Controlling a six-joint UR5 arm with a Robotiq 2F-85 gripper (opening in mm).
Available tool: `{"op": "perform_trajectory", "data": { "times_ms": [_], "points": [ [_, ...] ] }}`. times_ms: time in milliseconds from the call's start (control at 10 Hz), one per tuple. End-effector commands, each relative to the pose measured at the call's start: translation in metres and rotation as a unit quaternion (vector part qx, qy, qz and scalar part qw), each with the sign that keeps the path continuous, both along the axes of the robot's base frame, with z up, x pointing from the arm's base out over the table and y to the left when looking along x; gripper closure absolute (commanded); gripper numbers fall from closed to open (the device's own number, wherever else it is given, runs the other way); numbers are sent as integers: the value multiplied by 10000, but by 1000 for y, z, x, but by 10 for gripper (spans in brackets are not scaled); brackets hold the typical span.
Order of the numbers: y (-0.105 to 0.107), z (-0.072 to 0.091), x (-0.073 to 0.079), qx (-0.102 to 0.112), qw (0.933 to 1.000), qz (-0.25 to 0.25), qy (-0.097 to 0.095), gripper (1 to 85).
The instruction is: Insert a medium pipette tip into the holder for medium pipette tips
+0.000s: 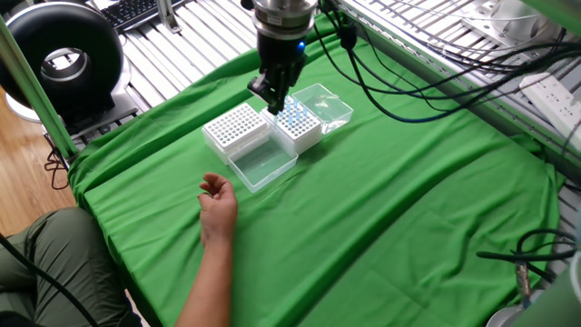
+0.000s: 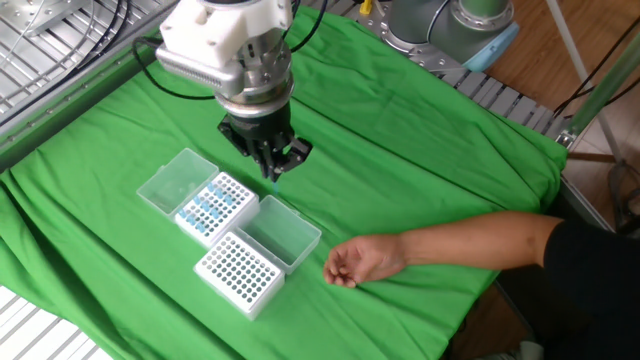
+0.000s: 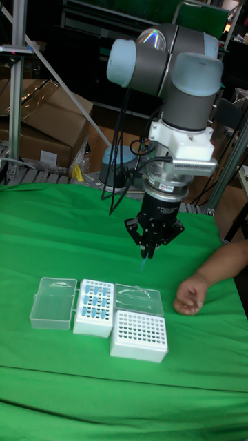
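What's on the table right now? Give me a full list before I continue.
Tip box with blue tips: one, white, on the cloth, its clear lid open beside it.
Empty tip holder: one, white grid, next to the tip box, its clear lid open.
Pipette tip: one, blue, hanging from the gripper above the cloth.
Green cloth: one, covering the table.
Person's hand: one, resting on the cloth near the holder.
Gripper: one, black, shut on the tip, raised above the boxes.
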State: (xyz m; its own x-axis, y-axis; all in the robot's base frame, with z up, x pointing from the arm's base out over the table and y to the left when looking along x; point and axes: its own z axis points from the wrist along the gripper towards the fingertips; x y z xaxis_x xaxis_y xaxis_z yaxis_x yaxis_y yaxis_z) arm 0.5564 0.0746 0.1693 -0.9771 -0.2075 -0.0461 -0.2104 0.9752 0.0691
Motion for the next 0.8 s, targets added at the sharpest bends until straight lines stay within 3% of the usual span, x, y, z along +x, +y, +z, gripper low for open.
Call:
{"op": "perform_trajectory", "data": {
  "times_ms": [0, 100, 200, 300, 400, 700],
  "points": [
    [9, -5, 41, 51, 9998, 59, -178, 847],
    [15, -10, 54, 143, 9996, 44, -247, 847],
    [17, -12, 65, 104, 9996, 43, -277, 847],
    [3, -17, 76, -108, 9990, 211, -378, 847],
    [-3, -20, 81, -74, 9983, 342, -457, 847],
    [-17, -30, 94, -263, 9965, 517, -604, 847]
  ]
}}
